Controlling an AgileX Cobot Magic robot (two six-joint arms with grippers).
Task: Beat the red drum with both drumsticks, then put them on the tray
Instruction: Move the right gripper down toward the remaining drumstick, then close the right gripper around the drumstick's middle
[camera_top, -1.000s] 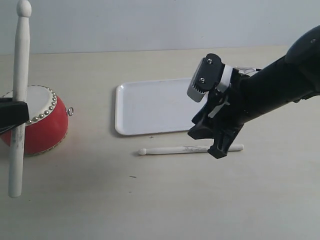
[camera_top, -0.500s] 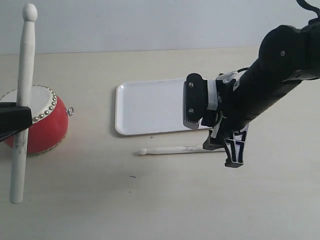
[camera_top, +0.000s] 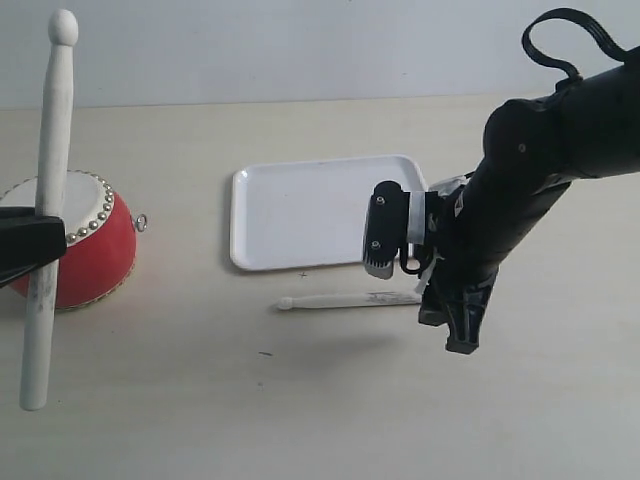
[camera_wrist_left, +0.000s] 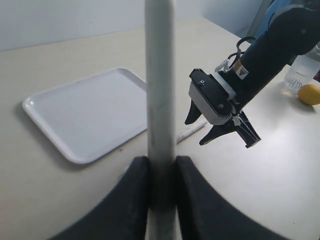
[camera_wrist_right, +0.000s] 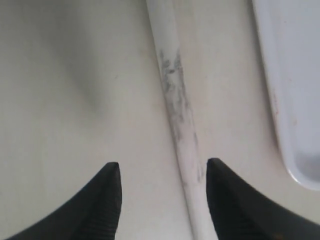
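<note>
Right jaws lowered, seemingly straddling drumstick (camera_top: 340, 299)

Clear bottle (camera_wrist_left: 302, 75) beside yellow fruit (camera_wrist_left: 310, 94)

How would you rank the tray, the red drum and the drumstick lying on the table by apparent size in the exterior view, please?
1. tray: widest footprint.
2. red drum: close behind; partly hidden at the frame edge, so this placing is unsure.
3. drumstick on the table: slimmest, one end hidden.
</note>
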